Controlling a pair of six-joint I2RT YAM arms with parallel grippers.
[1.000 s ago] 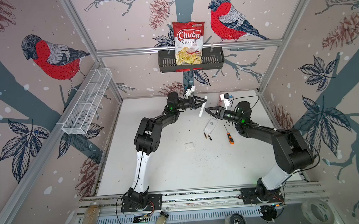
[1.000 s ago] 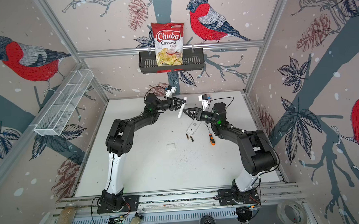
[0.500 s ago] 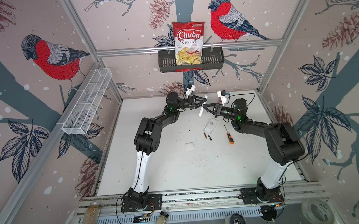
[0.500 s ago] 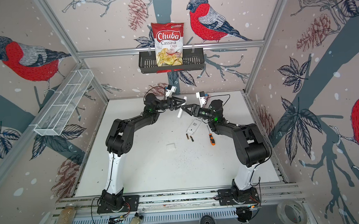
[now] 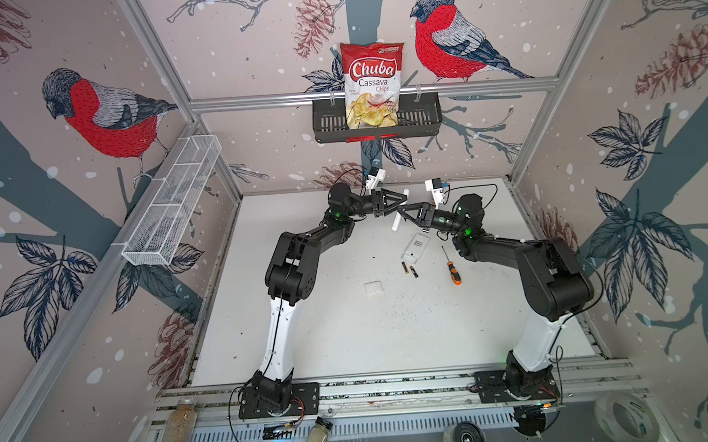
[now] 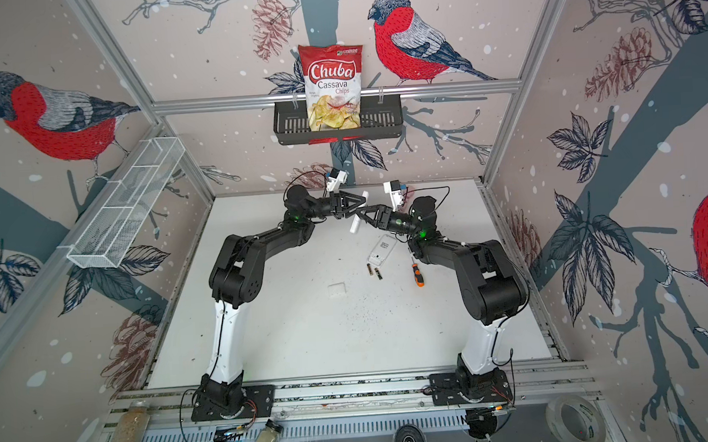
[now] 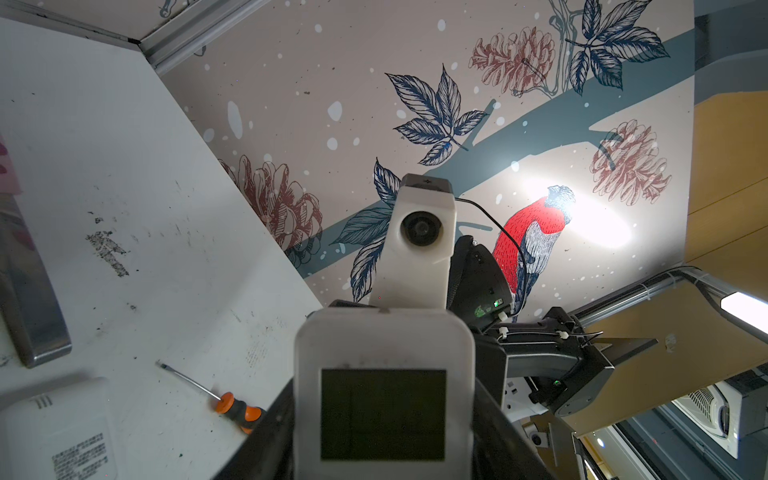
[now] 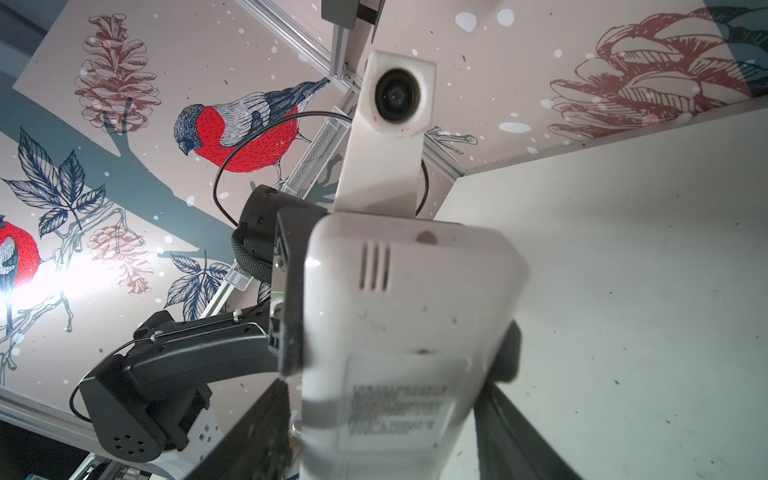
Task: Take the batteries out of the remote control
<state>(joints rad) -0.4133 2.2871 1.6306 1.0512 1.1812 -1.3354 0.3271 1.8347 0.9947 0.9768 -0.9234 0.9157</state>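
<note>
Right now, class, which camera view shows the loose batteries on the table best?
A top view: the two batteries lie whole and unobstructed on the table, beside a white remote. Both top views show them alike. Neither wrist view shows them; the held remote fills each foreground.

Bird-print walls all round. White speckled table. Black basket with chips bag at 12 o'clock; wire basket at 10. Bright glare on wall in left wrist view.
</note>
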